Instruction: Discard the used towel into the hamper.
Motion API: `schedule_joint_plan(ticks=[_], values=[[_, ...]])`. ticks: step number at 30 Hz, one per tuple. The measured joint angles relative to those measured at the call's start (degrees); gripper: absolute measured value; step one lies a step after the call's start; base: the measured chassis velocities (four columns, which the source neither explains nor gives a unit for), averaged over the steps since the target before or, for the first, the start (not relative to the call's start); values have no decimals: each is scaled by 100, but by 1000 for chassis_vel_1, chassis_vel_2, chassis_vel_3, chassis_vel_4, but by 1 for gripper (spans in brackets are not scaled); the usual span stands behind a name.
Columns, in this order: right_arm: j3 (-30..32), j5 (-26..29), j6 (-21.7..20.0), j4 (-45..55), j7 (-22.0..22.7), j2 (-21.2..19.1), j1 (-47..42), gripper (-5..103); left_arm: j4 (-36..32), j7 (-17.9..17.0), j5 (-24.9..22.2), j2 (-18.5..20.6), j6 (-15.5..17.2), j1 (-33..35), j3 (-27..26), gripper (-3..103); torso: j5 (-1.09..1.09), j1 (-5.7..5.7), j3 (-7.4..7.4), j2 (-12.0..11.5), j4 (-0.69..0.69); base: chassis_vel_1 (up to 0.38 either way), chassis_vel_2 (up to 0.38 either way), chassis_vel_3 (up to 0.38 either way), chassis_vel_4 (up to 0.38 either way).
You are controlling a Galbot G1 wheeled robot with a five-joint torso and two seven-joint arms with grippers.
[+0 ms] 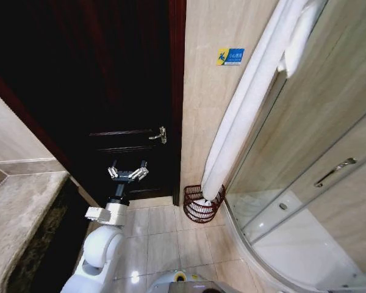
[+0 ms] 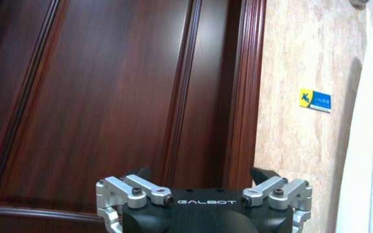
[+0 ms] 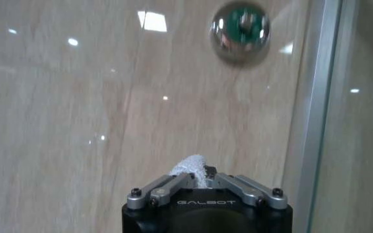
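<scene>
A long white towel (image 1: 244, 104) hangs stretched from the upper right down to the hamper (image 1: 198, 213), and its lower end lies inside the rim. The hamper is a small dark reddish-brown ribbed basket on the floor tiles, between the door frame and the shower. In the right wrist view, my right gripper (image 3: 196, 172) is shut on a tuft of the white towel (image 3: 190, 165), close to a beige tiled wall. My left gripper (image 1: 128, 173) is raised in front of the dark door, left of the hamper, open and holding nothing (image 2: 201, 177). The towel's edge (image 2: 368, 160) hangs beside it.
A dark wooden door (image 1: 110, 73) with a metal handle (image 1: 158, 135) stands straight ahead. A stone counter (image 1: 24, 220) runs along the left. The glass shower enclosure (image 1: 317, 152) and its white tray (image 1: 305, 244) take up the right. A chrome fitting (image 3: 240, 30) sits on the wall.
</scene>
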Motion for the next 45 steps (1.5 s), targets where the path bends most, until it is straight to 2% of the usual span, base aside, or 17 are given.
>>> schedule_joint_plan(ticks=[4, 8, 19, 30, 36, 39, 40, 43, 45], values=[[0, 6, 11, 310, 59, 201, -86, 2, 0, 0, 0, 0, 0, 0, 0, 100, 0, 2, 1, 0, 0, 0, 0, 0, 0], [-21, 35, 95, 872, 140, 584, -275, 2, 0, 0, 0, 0, 0, 0, 0, 100, -3, 0, 0, 0, 0, 0, 0, 0, 0], [51, 16, 234, 1044, 20, 807, -540, 2, 0, 0, 0, 0, 0, 0, 0, 100, -3, 0, 0, 0, -1, 0, 0, 0, 0], [264, 85, 392, 1673, 24, 1235, -867, 2, 0, 0, 0, 0, 0, 0, 0, 100, -3, -3, -5, -7, 0, 0, 0, 0, 0], [274, 70, 439, 1946, 36, 1446, -1072, 2, 0, 0, 0, 1, 0, 0, 0, 100, -1, -76, -93, -181, 0, 0, 0, 0, 0], [280, 25, 499, 2180, 81, 1559, -1250, 2, 0, 0, 0, 0, 0, 0, 0, 100, -1, -166, -192, -372, 1, 0, 0, 0, 0], [280, 25, 499, 2180, 81, 1559, -1250, 2, 0, 0, 0, 0, 0, 0, 0, 100, -1, -166, -192, -372, 1, 0, 0, 0, 0], [283, 13, 503, 2438, 270, 1622, -1303, 2, 0, 0, 0, 0, 0, 0, 0, 100, -4, -259, -294, -561, 1, 0, 0, 0, 0], [283, 7, 502, 2493, 330, 1633, -1306, 2, 0, 0, 0, 0, 0, 0, 0, 100, -5, -280, -317, -604, 1, 0, 0, 0, 0]])
